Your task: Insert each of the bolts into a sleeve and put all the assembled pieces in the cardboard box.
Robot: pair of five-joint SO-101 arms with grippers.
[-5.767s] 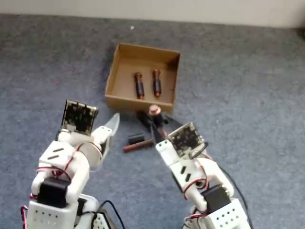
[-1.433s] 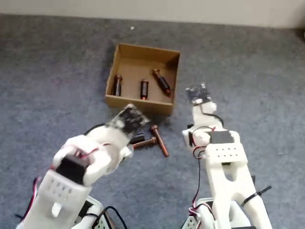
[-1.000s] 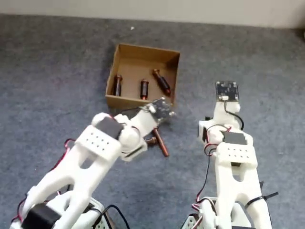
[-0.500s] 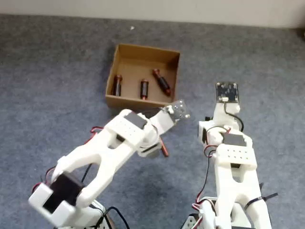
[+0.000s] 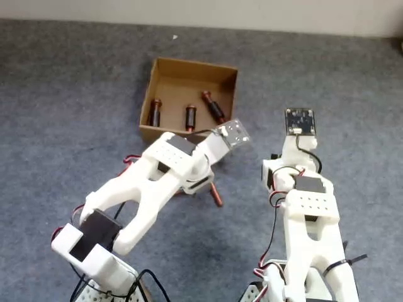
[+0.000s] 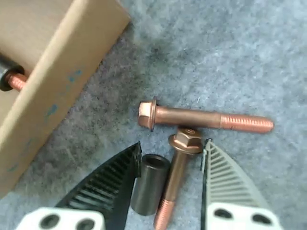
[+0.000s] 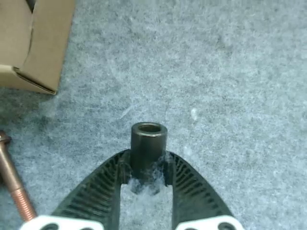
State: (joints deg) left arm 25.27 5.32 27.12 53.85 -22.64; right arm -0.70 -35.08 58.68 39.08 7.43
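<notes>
High view puts three assembled pieces [image 5: 190, 117] in the cardboard box [image 5: 146, 100]; two bolts [image 6: 201, 117] and a loose sleeve [image 6: 149, 184] lie by its near wall, the left gripper [image 6: 172, 143] open astride that sleeve and one bolt, the right gripper [image 7: 147, 157] clamping a second sleeve [image 7: 148, 141], so two insertions seemingly remain.

High view looks down; close wrist views share box [image 6: 48, 72].

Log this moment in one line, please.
left end effector: open above bolt, loose sleeve | right end effector: shut on sleeve | box: three pieces inside
</notes>
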